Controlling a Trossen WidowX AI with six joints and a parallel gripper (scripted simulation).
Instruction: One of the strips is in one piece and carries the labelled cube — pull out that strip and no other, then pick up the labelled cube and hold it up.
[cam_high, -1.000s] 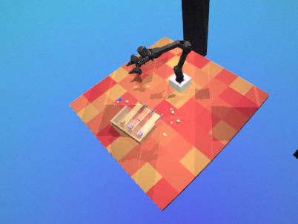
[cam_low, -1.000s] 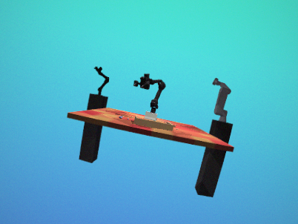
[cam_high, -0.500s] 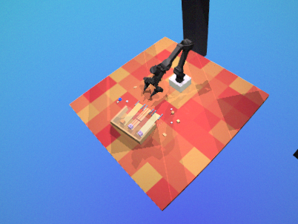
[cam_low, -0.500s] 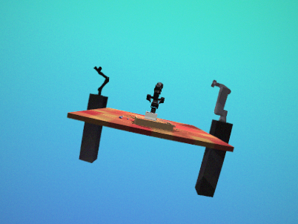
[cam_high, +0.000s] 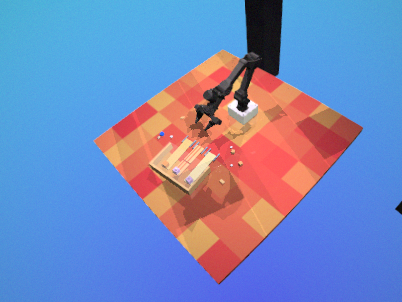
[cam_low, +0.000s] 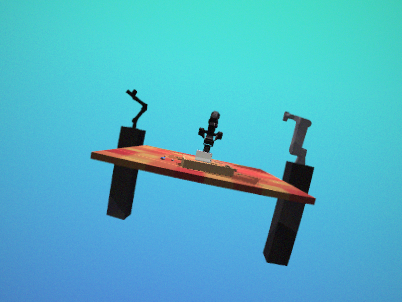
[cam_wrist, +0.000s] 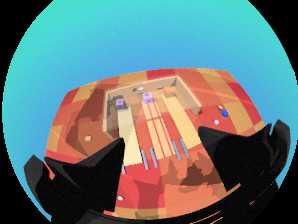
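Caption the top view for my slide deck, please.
Open pincer above the checkered table, short of the tray of strips and two cubes.

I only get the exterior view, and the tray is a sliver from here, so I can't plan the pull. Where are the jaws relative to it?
Observer: In the top view the jaws hang open and empty, just short of the tray's near end, where blue tabs stick out.
Operator: Which strip carries a cube?
Observer: The wrist view shows a purple cube and a second cube side by side at the tray's far end. Any label is too small to read.
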